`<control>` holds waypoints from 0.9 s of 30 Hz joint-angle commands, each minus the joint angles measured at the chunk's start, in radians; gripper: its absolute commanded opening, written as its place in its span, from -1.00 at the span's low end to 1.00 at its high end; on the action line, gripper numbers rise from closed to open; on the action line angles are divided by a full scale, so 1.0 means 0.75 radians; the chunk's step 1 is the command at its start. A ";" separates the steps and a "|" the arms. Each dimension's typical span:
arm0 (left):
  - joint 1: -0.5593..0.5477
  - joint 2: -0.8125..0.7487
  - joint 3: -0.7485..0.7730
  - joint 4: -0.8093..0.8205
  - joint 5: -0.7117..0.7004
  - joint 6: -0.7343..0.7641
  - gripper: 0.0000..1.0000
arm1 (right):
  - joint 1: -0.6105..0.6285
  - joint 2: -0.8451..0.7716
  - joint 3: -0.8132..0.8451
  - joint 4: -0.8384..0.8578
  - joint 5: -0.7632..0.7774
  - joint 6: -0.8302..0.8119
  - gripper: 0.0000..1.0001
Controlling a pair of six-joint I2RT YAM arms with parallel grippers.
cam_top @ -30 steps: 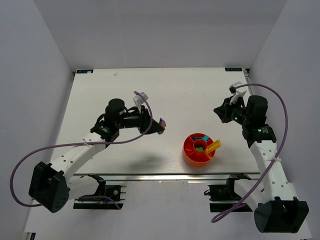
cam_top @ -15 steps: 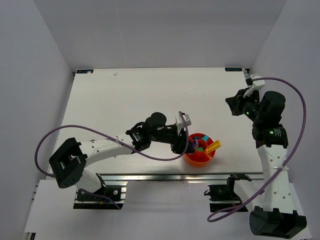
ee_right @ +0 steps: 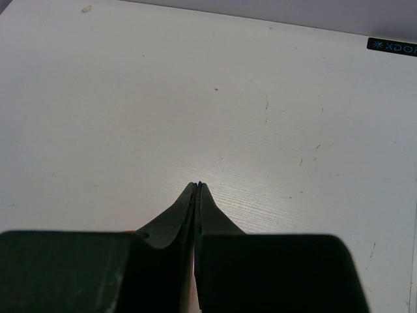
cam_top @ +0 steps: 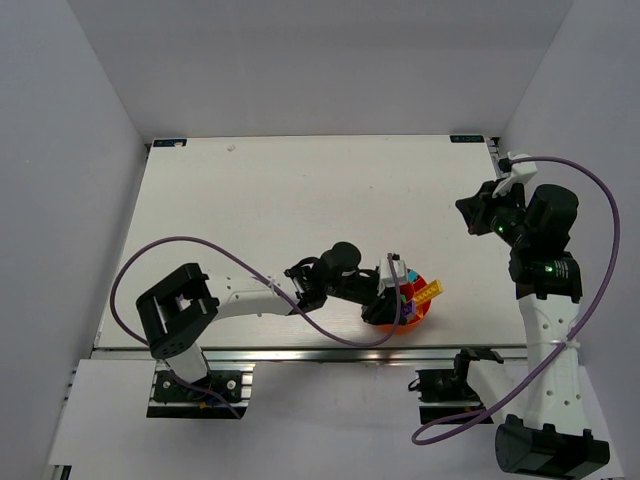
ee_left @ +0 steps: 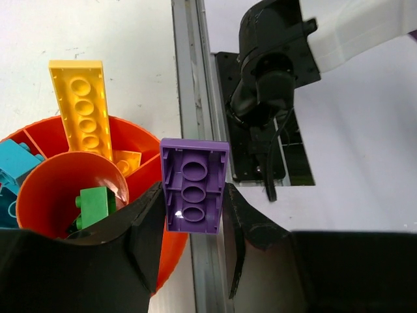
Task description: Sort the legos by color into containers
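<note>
The round orange-red tray (cam_top: pixel 431 303) stands near the table's front edge. My left gripper (cam_top: pixel 402 301) is above its near side, shut on a purple brick (cam_top: pixel 409 311). In the left wrist view the purple brick (ee_left: pixel 194 186) sits underside up between the fingers of the left gripper (ee_left: pixel 192 190), over the tray's rim (ee_left: pixel 140 130). A long yellow plate (ee_left: pixel 83 107) leans out over the rim. A green brick (ee_left: pixel 94 202) lies in the central cup and a cyan brick (ee_left: pixel 13 169) in a wedge. My right gripper (cam_top: pixel 464 208) is shut and empty, raised at the right; its tips (ee_right: pixel 197 185) are pressed together.
The table's front rail (ee_left: pixel 192 78) and the right arm's base mount (ee_left: pixel 273 72) lie just beyond the tray. The right arm's purple cable (cam_top: pixel 600 250) loops at the right edge.
My left arm has swung right from the table's middle to the tray, carrying the purple brick. My right arm has pulled back towards the far right.
</note>
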 commanded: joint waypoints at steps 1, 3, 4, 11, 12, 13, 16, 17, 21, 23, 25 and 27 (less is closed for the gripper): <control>-0.024 -0.012 0.062 0.005 -0.047 0.113 -0.95 | -0.013 -0.027 0.054 -0.010 -0.025 0.006 -1.00; -0.036 -0.007 0.066 -0.024 -0.075 0.136 -0.95 | -0.017 -0.027 0.052 -0.013 -0.035 0.008 -1.00; -0.036 -0.009 0.066 -0.030 -0.094 0.155 -0.94 | -0.017 -0.027 0.050 -0.013 -0.041 0.010 -1.00; -0.048 -0.016 0.050 -0.069 -0.225 0.237 -0.89 | -0.027 -0.034 0.034 -0.017 -0.080 0.014 -1.00; -0.048 -0.016 0.043 -0.067 -0.259 0.241 -0.89 | -0.025 -0.034 0.036 -0.017 -0.084 0.014 -1.00; -0.048 -0.022 0.031 -0.063 -0.270 0.249 -0.89 | -0.027 -0.034 0.036 -0.017 -0.086 0.014 -1.00; -0.048 -0.030 0.009 -0.044 -0.329 0.265 -0.88 | -0.029 -0.036 0.034 -0.021 -0.102 0.014 -1.00; -0.061 -0.034 -0.002 -0.036 -0.347 0.271 -0.88 | -0.029 -0.034 0.032 -0.021 -0.105 0.014 -1.00; -0.061 -0.030 -0.012 -0.038 -0.403 0.294 -0.86 | -0.031 -0.032 0.028 -0.017 -0.125 0.014 -1.00; -0.073 -0.026 -0.004 -0.054 -0.411 0.300 -0.82 | -0.033 -0.032 0.026 -0.019 -0.129 0.014 -1.00; -0.073 -0.020 -0.004 -0.061 -0.419 0.304 -0.64 | -0.033 -0.032 0.028 -0.017 -0.137 0.014 -1.00; -0.073 -0.022 -0.004 -0.071 -0.429 0.304 -0.41 | -0.035 -0.030 0.026 -0.017 -0.145 0.014 -1.00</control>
